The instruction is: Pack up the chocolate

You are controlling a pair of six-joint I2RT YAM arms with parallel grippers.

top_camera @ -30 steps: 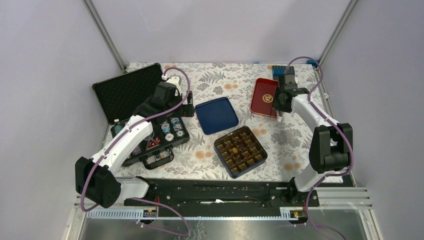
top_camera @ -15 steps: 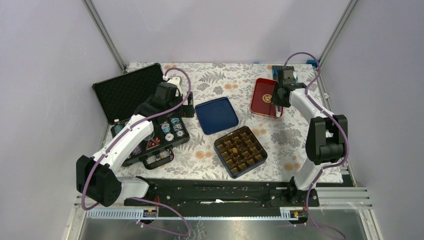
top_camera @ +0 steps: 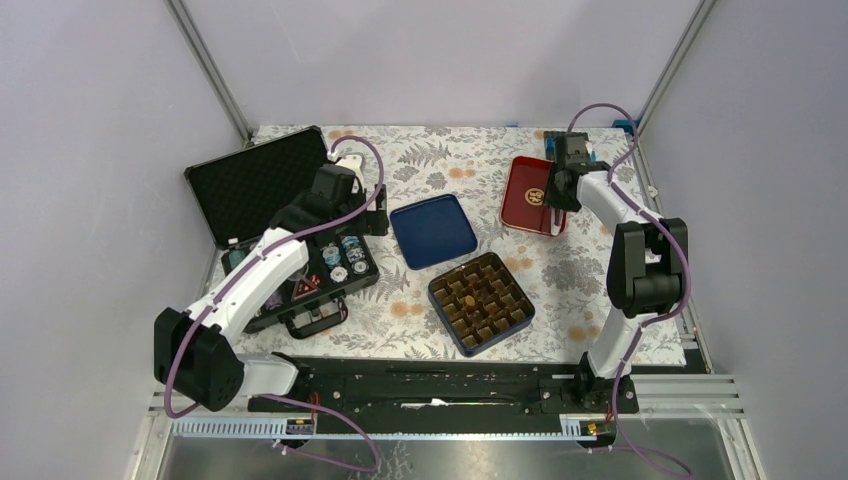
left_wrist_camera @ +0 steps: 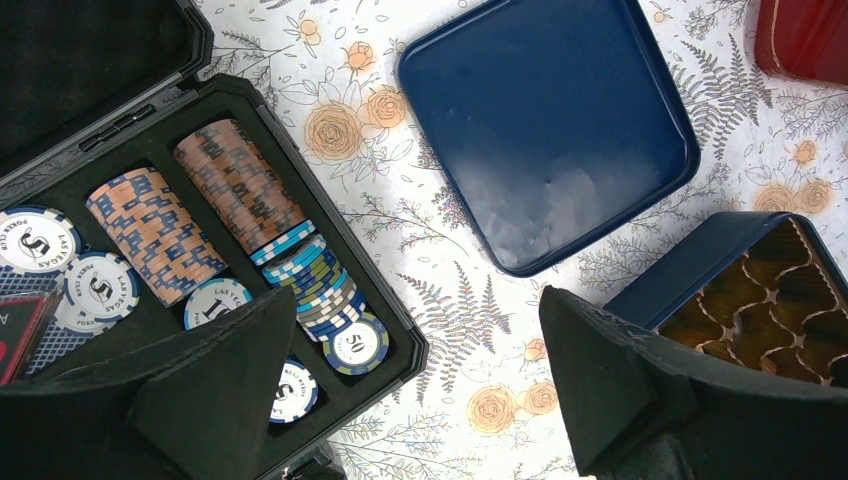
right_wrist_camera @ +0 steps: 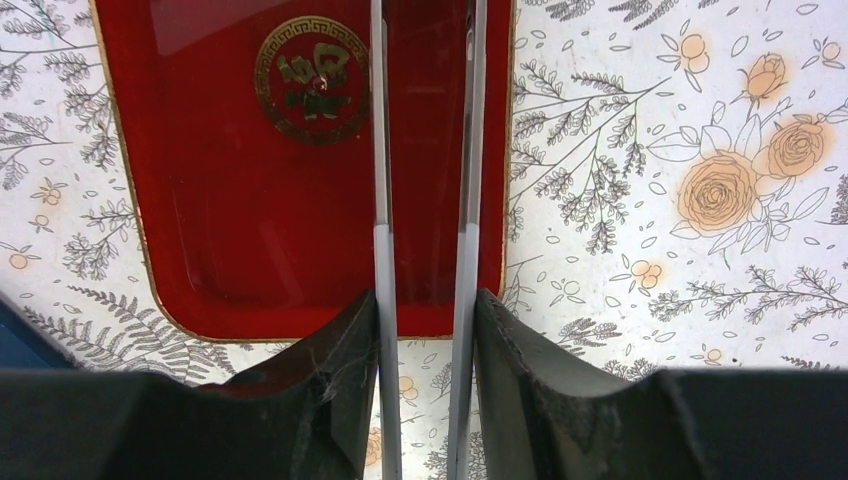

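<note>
The blue box (top_camera: 481,303) with a brown grid insert (left_wrist_camera: 772,305) sits at the table's middle front. I cannot make out dark chocolate lumps for certain; one cell holds a yellowish piece (top_camera: 467,297). My right gripper (top_camera: 556,203) (right_wrist_camera: 425,300) is shut on grey metal tongs (right_wrist_camera: 378,150), whose two blades reach over a red tin (top_camera: 528,192) (right_wrist_camera: 250,170) with a gold emblem. My left gripper (top_camera: 372,214) (left_wrist_camera: 418,330) is open and empty, hovering over the edge of the poker chip case (left_wrist_camera: 440,345), left of the blue box.
A blue lid (top_camera: 433,230) (left_wrist_camera: 545,120) lies upside down between the case and the red tin. The open black case (top_camera: 285,230) with striped poker chips (left_wrist_camera: 240,185) fills the left side. A blue object (top_camera: 556,141) stands at the back right.
My right arm has swung its elbow left and its gripper has shifted slightly toward the back over the red tin, tongs still held. The left arm has not moved.
</note>
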